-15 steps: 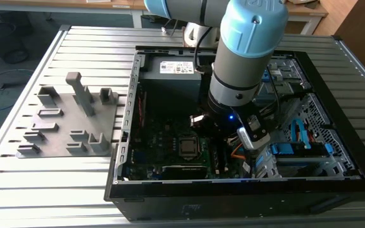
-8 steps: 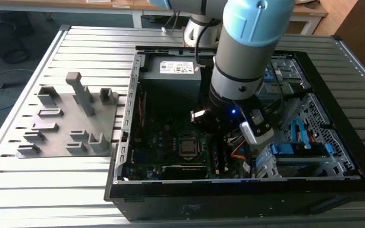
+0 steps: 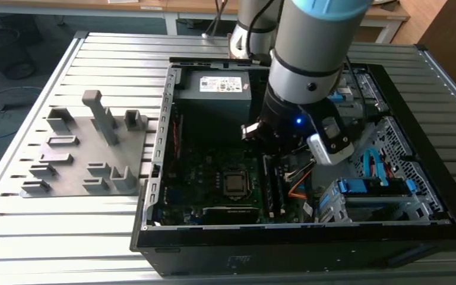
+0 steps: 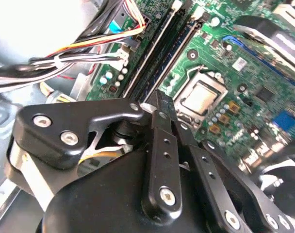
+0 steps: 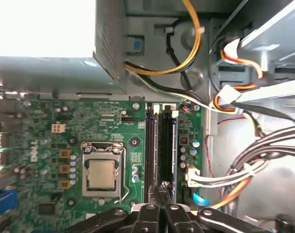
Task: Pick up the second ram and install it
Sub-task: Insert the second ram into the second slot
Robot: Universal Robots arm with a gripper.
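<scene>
Silver ribbed metal table with long parallel slats point(image 3: 93, 231) carries everything. Directly on it: open black desktop computer case point(image 3: 307, 240), lying on its side, toward the exterior view's right. Just beside it, toward the exterior view's left, flat grey plastic fixture tray with upright blocks and posts point(image 3: 85, 148), close to the case wall; whether they touch is unclear.

Open computer case point(image 3: 158, 172), grey fixture block point(image 3: 85, 148)
</scene>
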